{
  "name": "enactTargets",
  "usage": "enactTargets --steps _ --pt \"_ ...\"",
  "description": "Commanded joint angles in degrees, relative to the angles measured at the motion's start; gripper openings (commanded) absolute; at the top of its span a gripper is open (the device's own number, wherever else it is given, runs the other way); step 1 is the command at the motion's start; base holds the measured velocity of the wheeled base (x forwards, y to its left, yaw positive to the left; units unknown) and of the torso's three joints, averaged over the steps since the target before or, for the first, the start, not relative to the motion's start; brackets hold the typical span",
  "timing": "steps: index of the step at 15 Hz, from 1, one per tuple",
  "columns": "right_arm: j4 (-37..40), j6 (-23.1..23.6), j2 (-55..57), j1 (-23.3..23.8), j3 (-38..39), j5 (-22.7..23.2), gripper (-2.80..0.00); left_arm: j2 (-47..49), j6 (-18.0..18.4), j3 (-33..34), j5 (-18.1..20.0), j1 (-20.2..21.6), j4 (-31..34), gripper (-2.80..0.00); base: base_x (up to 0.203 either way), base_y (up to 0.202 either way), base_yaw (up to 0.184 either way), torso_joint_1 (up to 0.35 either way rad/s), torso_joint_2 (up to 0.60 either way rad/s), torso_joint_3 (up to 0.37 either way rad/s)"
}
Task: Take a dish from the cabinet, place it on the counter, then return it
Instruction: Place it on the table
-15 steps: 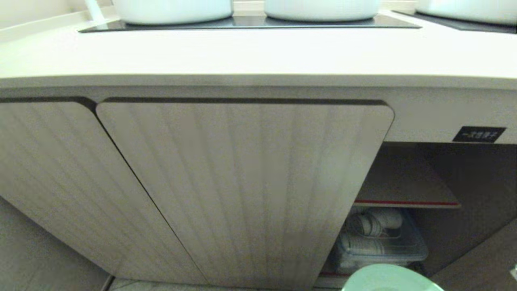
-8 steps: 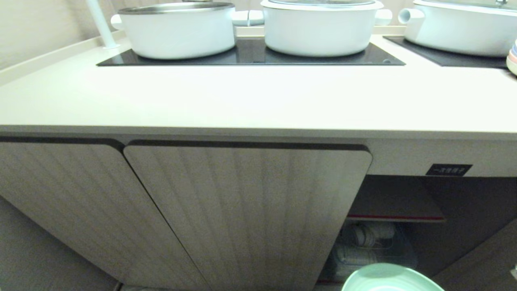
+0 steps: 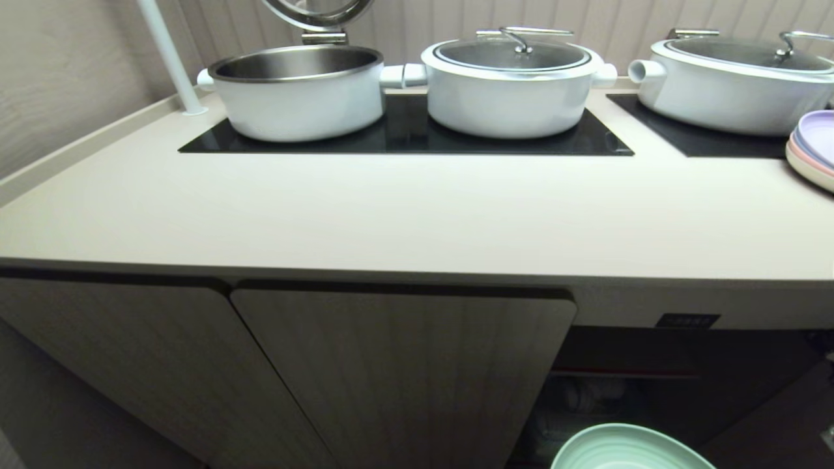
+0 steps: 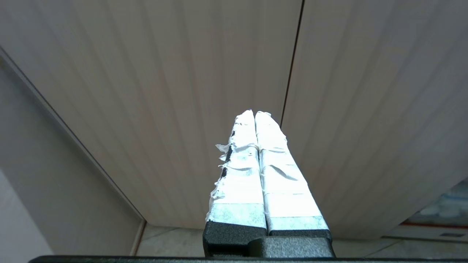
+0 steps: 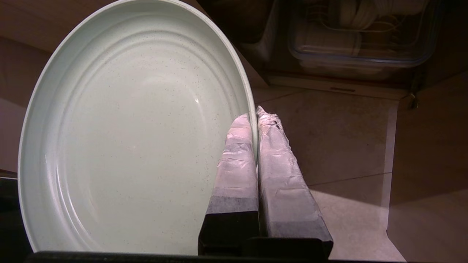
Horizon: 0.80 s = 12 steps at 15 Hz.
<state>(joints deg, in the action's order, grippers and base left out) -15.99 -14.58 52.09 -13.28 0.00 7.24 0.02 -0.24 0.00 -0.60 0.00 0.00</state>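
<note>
Two taped fingers of your right gripper [image 5: 256, 113] are pinched tight on the rim of the mint-green dish [image 5: 131, 124], which juts off to one side of the gripper with its open face toward the wrist camera. From the head view you see only the dish's upper edge [image 3: 629, 446] at the bottom right, low in front of the open bay of the cabinet [image 3: 651, 384], below the small black label [image 3: 687, 320]. Your left gripper [image 4: 256, 117] has its fingers pressed together on nothing and points at the ribbed doors [image 4: 182, 91], so the right arm is the one that carries this job. The relation to mind is height: the dish sits well below the front lip of the tabletop [image 3: 417, 215], and the bare stretch in front of the black cooktop panel [image 3: 404, 137] lies up and ahead of it. I judge you must bring the dish above the lip before you carry it forward. Keep it away from the three white pots [image 3: 511, 88] and the stack of plates [image 3: 814, 150] at the right edge.
</note>
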Motion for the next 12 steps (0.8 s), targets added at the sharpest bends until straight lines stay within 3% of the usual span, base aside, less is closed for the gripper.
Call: enactTargets --steps 1,12 --pt "-0.09 -0.10 0.12 -0.08 0.00 0.05 -2.80 -0.02 -0.02 0.00 -0.02 0.00 0.00 -2.80 0.000 0.000 0.000 0.239 -0.52 -0.287" --pt "-0.09 -0.10 0.12 -0.08 0.00 0.05 -2.80 -0.02 -0.02 0.00 -0.02 0.00 0.00 -2.80 0.000 0.000 0.000 0.264 -0.56 -0.301"
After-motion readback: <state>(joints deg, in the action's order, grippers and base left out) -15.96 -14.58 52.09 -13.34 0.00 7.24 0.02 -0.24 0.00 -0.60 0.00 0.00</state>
